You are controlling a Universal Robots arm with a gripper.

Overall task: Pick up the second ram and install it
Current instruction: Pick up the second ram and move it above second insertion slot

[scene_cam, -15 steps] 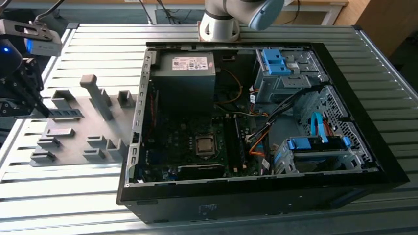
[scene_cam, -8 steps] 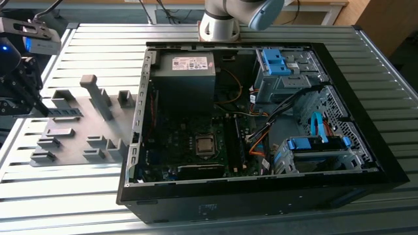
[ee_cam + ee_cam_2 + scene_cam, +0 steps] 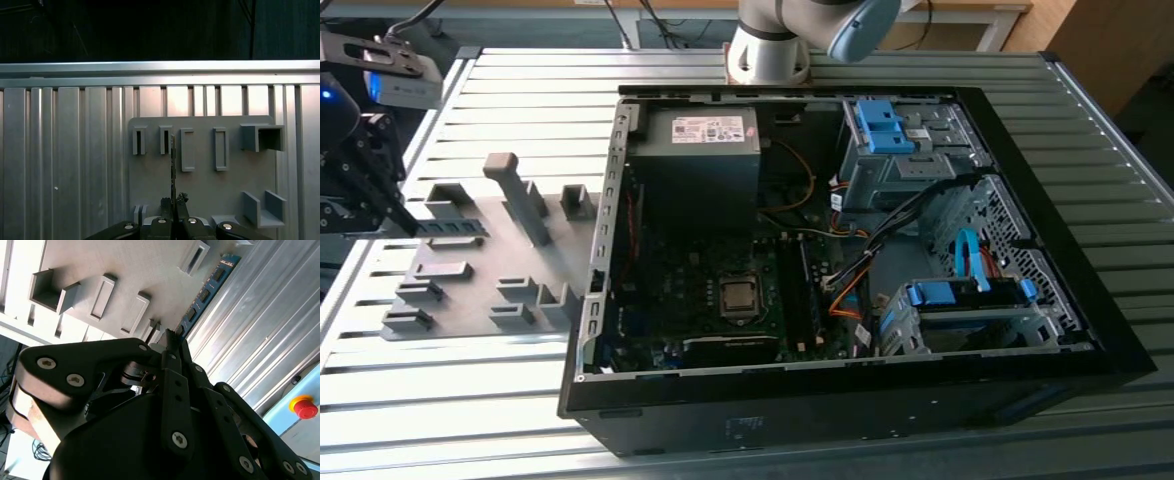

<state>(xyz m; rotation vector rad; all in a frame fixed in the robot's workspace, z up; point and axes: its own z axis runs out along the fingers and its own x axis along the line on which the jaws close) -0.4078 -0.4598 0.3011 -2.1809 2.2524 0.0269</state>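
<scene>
Exterior view, bench [image 3: 507, 100]: a ribbed metal surface is seen, on which everything else is carried.
Computer case [image 3: 854, 410]: it is laid open on its side toward the exterior view's right, with the board inside exposed.
Fixture plate [image 3: 474, 300]: a grey plate set with raised blocks and slots is laid just beside the case, on the exterior view's left.
Arm [image 3: 767, 50]: its pale base is mounted at the far edge of the bench, behind the case.
Claw [image 3: 173, 200]: it is clenched on the near end of the second ram, with one finger laid against each face.
Second ram [image 3: 206, 290]: a blue-green strip with dark chips is held on its long edge over the fixture plate, beside a row of slot blocks. The plate is not touched.
</scene>
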